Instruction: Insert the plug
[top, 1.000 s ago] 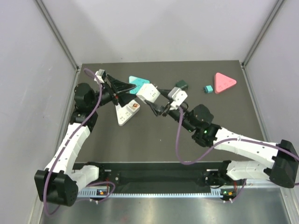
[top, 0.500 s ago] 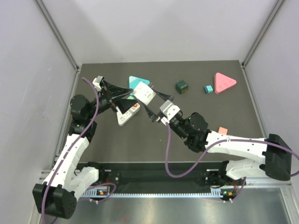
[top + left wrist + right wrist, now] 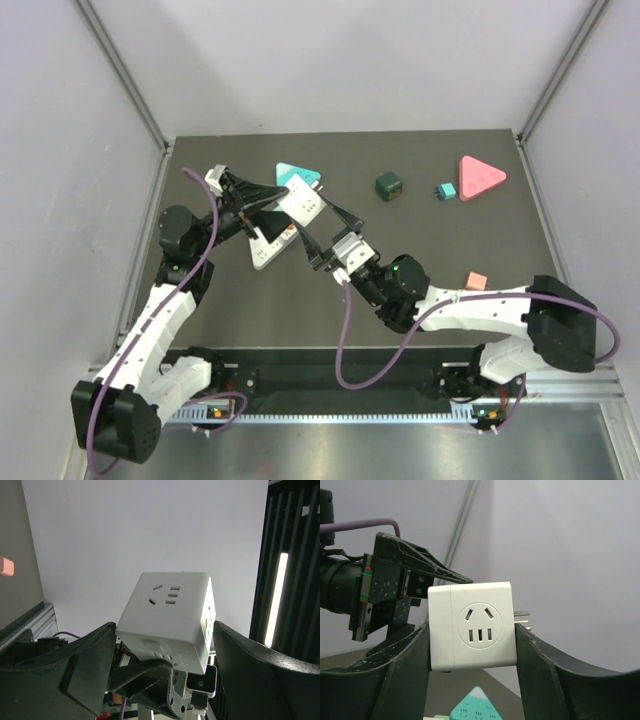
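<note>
White cube-shaped plug adapter [image 3: 470, 625], just the one, is up off the dark desk [image 3: 260, 310]. It's clamped between the black fingers of the right gripper [image 3: 318, 228], with its metal prongs [image 3: 521, 617] poking out one side. Left gripper [image 3: 283, 208] has its fingers spread wide either side of the same cube, not squeezing it as far as I can tell. Right underneath lies one white power strip [image 3: 266, 245], partly hidden by the left fingers. Scattered further back: a teal flat triangle [image 3: 292, 174] and a pink flat triangle [image 3: 481, 177], so two triangles, plus one dark green cube [image 3: 389, 186], one small teal piece [image 3: 446, 190] and one small pink block [image 3: 477, 281].
</note>
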